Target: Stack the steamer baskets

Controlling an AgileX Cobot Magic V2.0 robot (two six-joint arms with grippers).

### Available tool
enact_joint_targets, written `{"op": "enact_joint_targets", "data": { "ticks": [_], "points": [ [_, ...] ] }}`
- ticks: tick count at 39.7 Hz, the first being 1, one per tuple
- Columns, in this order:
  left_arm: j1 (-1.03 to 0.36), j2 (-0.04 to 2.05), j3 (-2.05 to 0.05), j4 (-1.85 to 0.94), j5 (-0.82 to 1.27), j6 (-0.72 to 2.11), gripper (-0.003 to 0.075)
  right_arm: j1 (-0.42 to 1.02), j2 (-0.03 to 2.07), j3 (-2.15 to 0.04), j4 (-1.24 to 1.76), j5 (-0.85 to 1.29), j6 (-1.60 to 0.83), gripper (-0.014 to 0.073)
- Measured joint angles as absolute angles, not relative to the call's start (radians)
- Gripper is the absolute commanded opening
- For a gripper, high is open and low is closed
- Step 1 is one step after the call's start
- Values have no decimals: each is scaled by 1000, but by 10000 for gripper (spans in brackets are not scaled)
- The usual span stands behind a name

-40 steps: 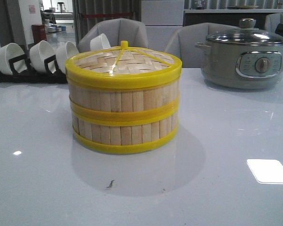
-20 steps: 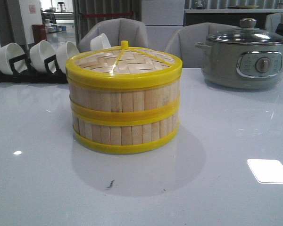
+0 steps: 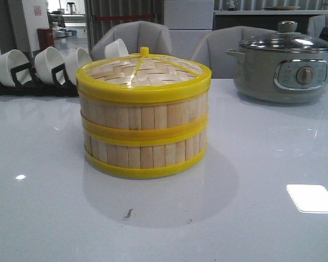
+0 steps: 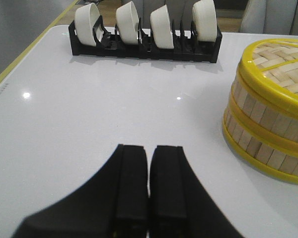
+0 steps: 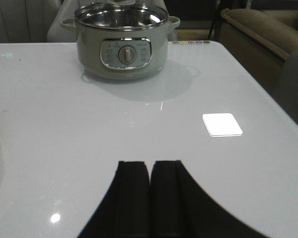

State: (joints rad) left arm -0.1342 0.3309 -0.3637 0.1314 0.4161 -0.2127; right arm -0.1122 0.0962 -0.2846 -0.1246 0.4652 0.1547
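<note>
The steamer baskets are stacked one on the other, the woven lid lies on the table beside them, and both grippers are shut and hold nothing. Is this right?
Not quite. The woven lid does not lie on the table; the front view shows it sitting on top of the stacked steamer baskets. The rest holds: the left gripper and right gripper are shut and hold nothing.

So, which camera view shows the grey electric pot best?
The right wrist view: the grey electric pot faces the camera nearly whole, with dial, panel and both handles clear, only the lid's top cut off. The front view shows it smaller, at the table's far right, cropped by the edge. The left wrist view does not show it.
</note>
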Motion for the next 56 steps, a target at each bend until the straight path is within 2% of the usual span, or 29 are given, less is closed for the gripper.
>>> {"op": "enact_joint_targets", "data": {
  "ticks": [43,50,56],
  "points": [
    [-134,331,-364,135,411,-213,95,-112,96,-284,-125,457,155,28],
    [-134,284,-339,147,339,-213,95,-112,96,-284,-125,456,155,28],
    [-134,204,-239,149,232,-213,95,-112,96,-284,-125,456,155,28]
  ]
}}
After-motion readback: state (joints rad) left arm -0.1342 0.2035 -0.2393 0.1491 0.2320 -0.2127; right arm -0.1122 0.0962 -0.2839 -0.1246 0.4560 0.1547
